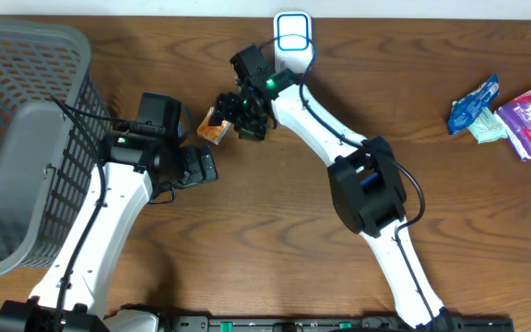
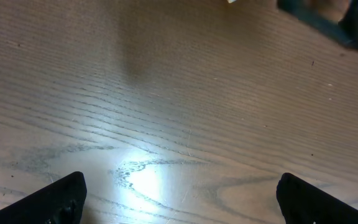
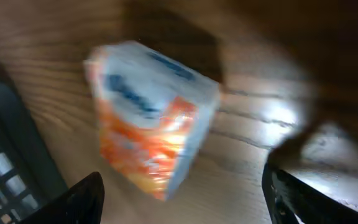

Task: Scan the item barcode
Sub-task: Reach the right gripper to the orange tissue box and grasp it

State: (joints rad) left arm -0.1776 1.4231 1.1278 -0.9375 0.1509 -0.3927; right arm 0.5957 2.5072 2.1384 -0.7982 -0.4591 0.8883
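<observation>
I log orange packet (image 3: 151,118) just lower left of right gripper (image 3: 182,199), tilted diagonally; jaws wide, nothing held; right arm is nearer

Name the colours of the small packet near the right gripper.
Small soft packet: orange and white with blue print, clearest in right wrist view.

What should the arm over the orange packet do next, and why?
Probably lower a little and close on the orange packet. The right gripper hangs above it with its fingers apart on either side, not touching it. The packet seems to lie loose on the table, so it likely needs gripping before its barcode can be scanned.
</observation>
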